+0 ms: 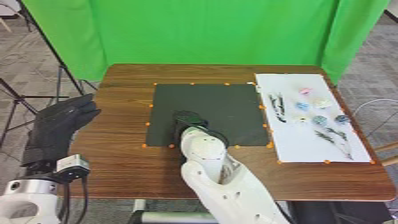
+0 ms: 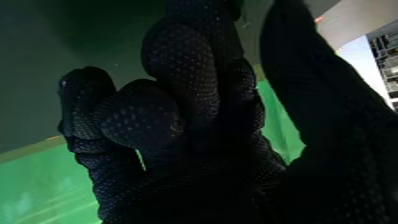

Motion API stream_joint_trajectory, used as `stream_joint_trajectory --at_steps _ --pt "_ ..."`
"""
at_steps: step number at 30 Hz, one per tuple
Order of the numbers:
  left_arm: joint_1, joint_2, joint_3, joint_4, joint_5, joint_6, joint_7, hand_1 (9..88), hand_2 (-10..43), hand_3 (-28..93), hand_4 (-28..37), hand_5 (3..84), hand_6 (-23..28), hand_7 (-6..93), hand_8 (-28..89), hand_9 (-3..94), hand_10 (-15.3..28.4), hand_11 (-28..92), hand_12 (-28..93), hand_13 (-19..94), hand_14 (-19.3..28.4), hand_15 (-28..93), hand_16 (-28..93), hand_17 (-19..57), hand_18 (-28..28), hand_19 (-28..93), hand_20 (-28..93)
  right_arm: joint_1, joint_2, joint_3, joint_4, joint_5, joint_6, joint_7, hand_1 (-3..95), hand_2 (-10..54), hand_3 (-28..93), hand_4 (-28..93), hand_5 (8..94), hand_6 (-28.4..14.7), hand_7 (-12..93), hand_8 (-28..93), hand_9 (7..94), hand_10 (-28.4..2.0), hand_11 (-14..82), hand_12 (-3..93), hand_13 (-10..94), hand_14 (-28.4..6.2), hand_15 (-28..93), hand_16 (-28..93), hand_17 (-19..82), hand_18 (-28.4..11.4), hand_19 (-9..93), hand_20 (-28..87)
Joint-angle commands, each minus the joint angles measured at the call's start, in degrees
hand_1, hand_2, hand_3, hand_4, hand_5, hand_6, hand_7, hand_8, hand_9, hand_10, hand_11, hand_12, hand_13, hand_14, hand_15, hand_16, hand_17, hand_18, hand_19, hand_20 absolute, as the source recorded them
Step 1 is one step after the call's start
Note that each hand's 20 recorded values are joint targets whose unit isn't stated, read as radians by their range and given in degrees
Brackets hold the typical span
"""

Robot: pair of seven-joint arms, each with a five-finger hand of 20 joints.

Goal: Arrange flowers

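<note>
Lying beside the black mat [image 1: 209,100] are flowers [image 1: 342,119]; the right hand [image 1: 188,119], grip unclear, partly covers it; left hand [image 1: 59,125] is relaxed.

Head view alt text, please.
Right hand over a dark mat on a brown table; small pink, white and blue flower heads and dark sprigs lie on a white sheet at right. Left hand by the table's left edge.

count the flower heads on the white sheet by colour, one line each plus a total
pink flower head: 1
blue flower heads, light to dark: 3
pale cream flower heads: 2
total: 6
</note>
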Motion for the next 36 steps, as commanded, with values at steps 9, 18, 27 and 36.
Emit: stream_joint_trajectory --at_steps 9,18,27,36 --pt "10.1 -1.33 -5.87 -2.30 -0.13 2.55 1.23 28.0 5.6 84 -11.9 48.8 14.5 13.8 -9 40.7 21.7 34 9 28 28.0 55 -11 -9.5 21.5 56 13 7.6 8.9 -8.5 -8.5 -0.4 8.3 -1.3 30.6 -4.6 71 -20 82.3 -6.6 32 -7 83.9 -16.5 49.8 27.2 82 -9.7 71 26 51 -25.3 93 12" --pt "15.8 -1.24 -6.86 -3.09 -2.26 4.96 5.97 27.2 5.6 83 -12.5 50.9 15.9 17.5 -9 43.3 23.1 41 13 29 28.3 61 -11 -9.1 21.8 57 15 10.3 12.7 -9.1 -11.9 1.1 10.2 -1.4 27.9 -2.4 71 -19 81.8 -8.1 30 -7 82.5 -17.5 49.5 27.3 81 -10.7 71 27 50 -26.7 93 13" --pt "17.8 -2.16 -7.18 -3.43 -1.84 4.12 6.58 27.2 5.6 84 -12.8 50.5 15.6 17.0 -9 43.0 22.9 41 12 29 28.4 61 -12 -9.1 21.8 57 15 2.9 28.3 1.4 -23.5 8.4 16.8 -0.3 26.6 1.2 72 -19 76.1 -8.2 32 -7 76.6 -19.9 47.3 26.1 74 -14.5 72 25 42 -27.9 93 7" --pt "17.4 -3.16 -6.78 -2.98 -0.51 2.64 5.14 27.3 5.3 84 -12.4 50.7 14.9 15.2 -9 42.1 22.1 35 10 28 28.0 58 -12 -9.2 21.7 56 15 -23.3 42.3 27.6 -28.5 11.9 28.9 1.7 26.7 1.6 76 -20 66.3 -9.0 32 -9 68.6 -22.4 40.2 22.5 65 -16.7 73 22 37 -27.5 92 2"
